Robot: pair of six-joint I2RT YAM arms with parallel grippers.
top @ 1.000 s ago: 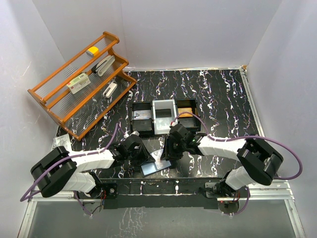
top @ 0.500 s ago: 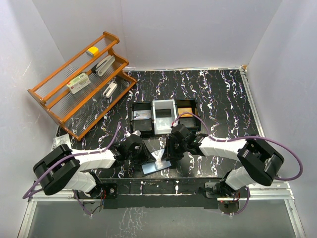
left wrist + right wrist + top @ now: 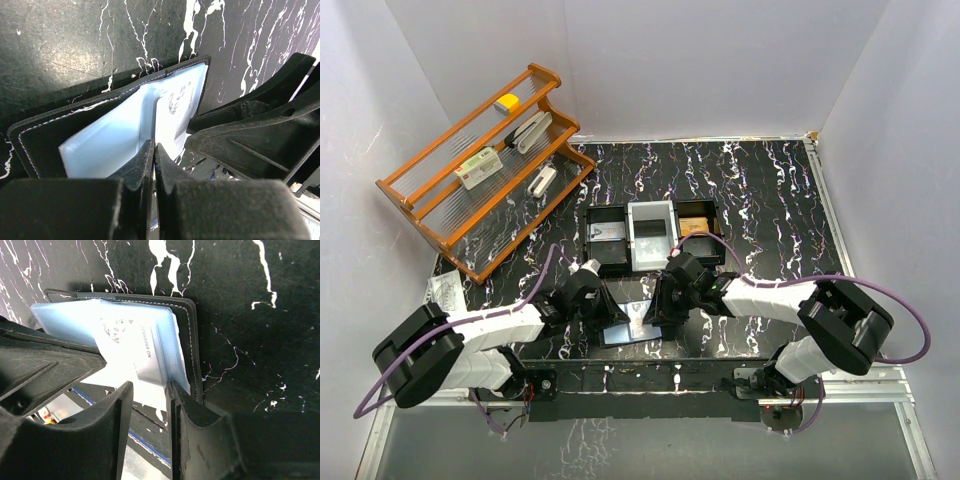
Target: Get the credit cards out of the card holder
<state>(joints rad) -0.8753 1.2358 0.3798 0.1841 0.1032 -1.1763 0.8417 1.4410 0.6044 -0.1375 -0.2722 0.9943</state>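
The left gripper (image 3: pixel 154 150) is now pinching fully closed, having stood a little apart a second ago. Its fingertips are meeting on the raised fold of the light blue-grey inner leaf of the card holder (image 3: pixel 628 330), so it appears to be gripping that leaf rather than closing on nothing. The left gripper is staying at about the same place near the black tray (image 3: pixel 587 240) as before. The card holder, lying askew earlier, is now sitting squarer on the near side of the tray, just in front of its left and middle compartments. It is lying open, black cover down and glossy inside up, between the two grippers.

The right gripper (image 3: pixel 149 392) is holding its jaws partly apart, much as a second ago. They are straddling the free edge of a pale printed sheet (image 3: pixel 135 350) in the clear pocket without clamping it. Whether that sheet is a credit card or only a pocket insert cannot be told.

By this reading, the left side is pinning the card holder open so the right can work at the pocket. No card is lying free of the card holder yet, so the removal is still at its start.
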